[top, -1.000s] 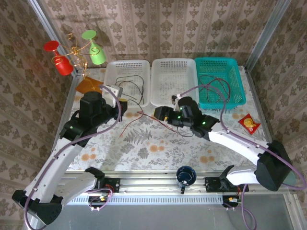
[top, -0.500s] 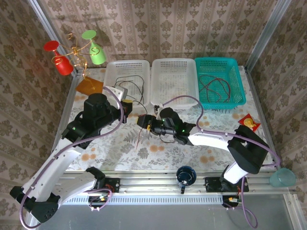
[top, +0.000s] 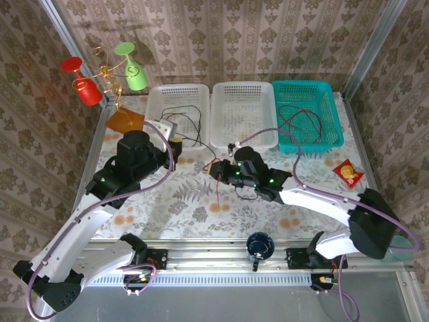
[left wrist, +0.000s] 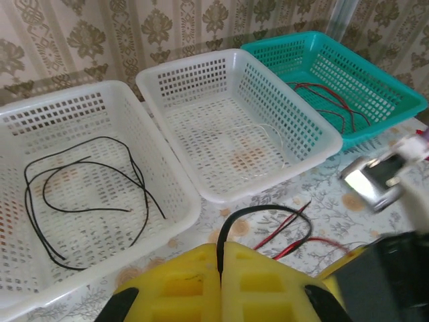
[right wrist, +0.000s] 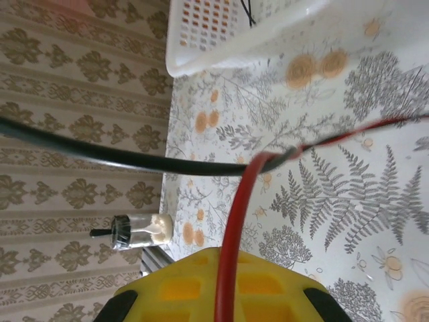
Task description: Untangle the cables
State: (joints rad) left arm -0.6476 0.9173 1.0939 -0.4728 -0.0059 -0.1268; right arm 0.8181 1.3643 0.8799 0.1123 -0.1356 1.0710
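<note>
Inside the closed jaws of the right gripper (right wrist: 225, 272) sits a red cable (right wrist: 234, 221); a black cable (right wrist: 134, 159) crosses just beyond. The left gripper (left wrist: 220, 263) pinches a black one, seemingly.

Robot lab cell imitating home: aluminium posts (top: 373, 50) holding damask wallpaper panels (top: 221, 40) around table (top: 174, 208), floral cloth (top: 268, 218) covering it, left arm (top: 87, 215) and right arm (top: 322, 201) sitting bolted on metal rail (top: 214, 258).
</note>
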